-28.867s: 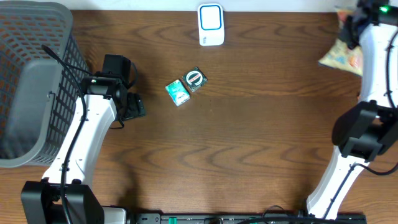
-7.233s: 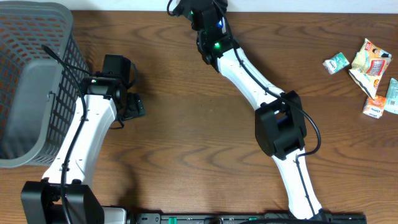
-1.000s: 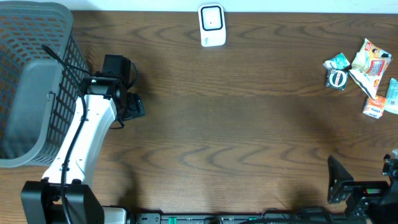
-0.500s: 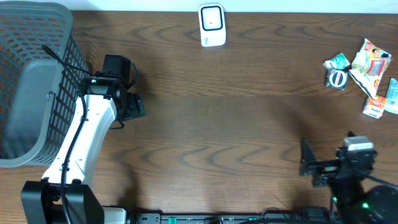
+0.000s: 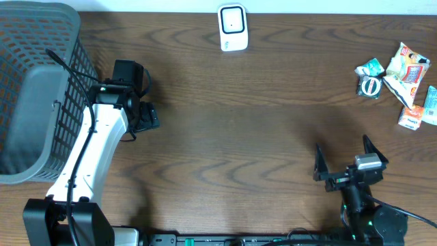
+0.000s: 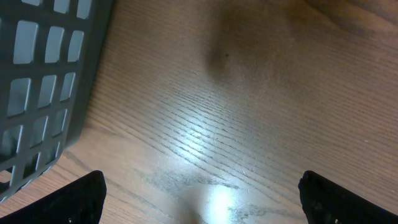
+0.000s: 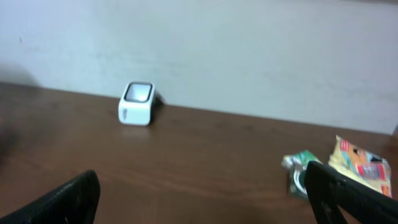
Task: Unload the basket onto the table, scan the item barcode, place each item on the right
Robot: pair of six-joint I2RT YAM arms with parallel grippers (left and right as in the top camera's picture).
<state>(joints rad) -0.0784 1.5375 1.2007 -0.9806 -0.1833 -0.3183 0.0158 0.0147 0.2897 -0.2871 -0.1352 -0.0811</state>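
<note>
The white barcode scanner (image 5: 231, 27) stands at the table's far edge; the right wrist view has the scanner (image 7: 137, 102) against the wall. Several small items lie at the far right: a green packet (image 5: 372, 67), a round dark green item (image 5: 370, 87) and a yellow snack bag (image 5: 403, 65). My right gripper (image 5: 345, 158) hovers high near the front right, open and holding nothing, well short of the items. In its own view the gripper (image 7: 205, 202) faces the scanner and the green packet (image 7: 301, 163). My left gripper (image 5: 149, 117) is open over bare wood beside the basket.
A large grey mesh basket (image 5: 37, 89) fills the left side; its wall (image 6: 43, 81) shows close to the left gripper (image 6: 202, 202). An orange pack (image 5: 410, 117) and a teal pack (image 5: 431, 104) lie at the right edge.
My right arm has swung leftward and toward the front from the far right, now open and holding nothing. The left arm has not moved, but the green packet and the round item have gone from mid-table to the far right.
</note>
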